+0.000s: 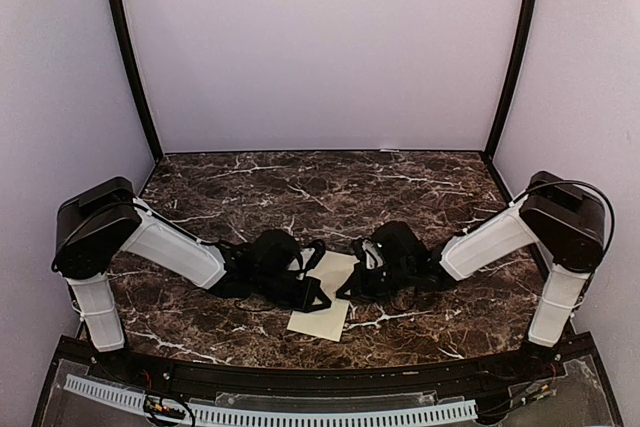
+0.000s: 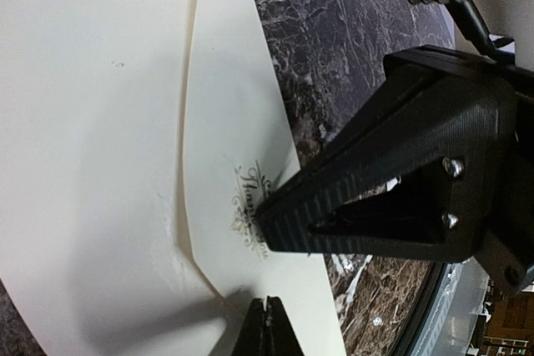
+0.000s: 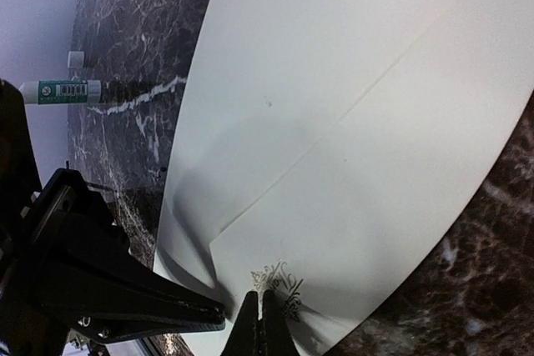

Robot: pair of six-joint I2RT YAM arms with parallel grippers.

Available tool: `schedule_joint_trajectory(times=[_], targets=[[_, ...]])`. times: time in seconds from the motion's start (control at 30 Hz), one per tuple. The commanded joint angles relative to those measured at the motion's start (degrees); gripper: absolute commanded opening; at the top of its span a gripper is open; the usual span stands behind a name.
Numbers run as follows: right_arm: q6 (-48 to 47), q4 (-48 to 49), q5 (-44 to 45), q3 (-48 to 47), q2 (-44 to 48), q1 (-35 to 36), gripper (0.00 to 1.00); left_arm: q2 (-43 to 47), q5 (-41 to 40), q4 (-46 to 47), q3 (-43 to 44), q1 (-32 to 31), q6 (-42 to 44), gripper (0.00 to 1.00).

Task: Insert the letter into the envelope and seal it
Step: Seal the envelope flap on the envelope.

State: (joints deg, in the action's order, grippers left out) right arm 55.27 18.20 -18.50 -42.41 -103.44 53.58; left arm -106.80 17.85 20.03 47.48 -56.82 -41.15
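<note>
Envelope (image 1: 322, 319): cream paper lying flat on the table, near its front edge and midway between the two arm bases; both grippers meet above it.
Flap (image 3: 400, 164): triangular, folded over the envelope's body, with its slanted edge running as a thin line across the cream surface. Whether it is stuck down cannot be told.
Mark (image 2: 248, 206): small dark ornamental print on the flap, close to the flap's point.
Left gripper (image 2: 265, 327): jaws pressed together with nothing between them. The tips are low over the paper just beside the flap's point; whether they touch it cannot be told.
Right gripper (image 3: 259, 327): jaws likewise fully closed and holding nothing, with the tips at the mark and apparently touching the flap there.
Gripper relation: the two pairs of tips lie just beside each other, with the left coming in from the left side and the right from the right.
Glue stick (image 3: 62, 89): lies on its side on the table, well apart from the envelope, and has a green and white label.
Table (image 1: 300, 187): dark marble pattern with white veins.
Walls (image 1: 320, 47): plain pale panels on three sides.
</note>
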Motion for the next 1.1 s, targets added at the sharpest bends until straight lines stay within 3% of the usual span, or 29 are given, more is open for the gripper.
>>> schedule_joint_trajectory(times=[0.0,0.27,0.53,1.07], targets=[[0.19,0.63,1.97,-1.14,-2.00,-2.20,0.00,-0.86,-2.90,-9.73,-2.40,-0.17,1.00,0.00],[-2.00,-1.13,1.28,-3.66,-3.61,-3.50,0.00,0.33,-2.08,-10.38,-0.34,-0.13,1.10,0.00],[-1.74,-0.62,1.16,-2.09,-3.41,-3.48,0.00,5.03,-4.00,-14.28,7.31,0.92,1.78,0.09],[-2.07,-0.88,0.80,-2.67,-3.45,-3.49,0.00,-1.47,0.54,-9.16,10.53,3.12,1.04,0.00]])
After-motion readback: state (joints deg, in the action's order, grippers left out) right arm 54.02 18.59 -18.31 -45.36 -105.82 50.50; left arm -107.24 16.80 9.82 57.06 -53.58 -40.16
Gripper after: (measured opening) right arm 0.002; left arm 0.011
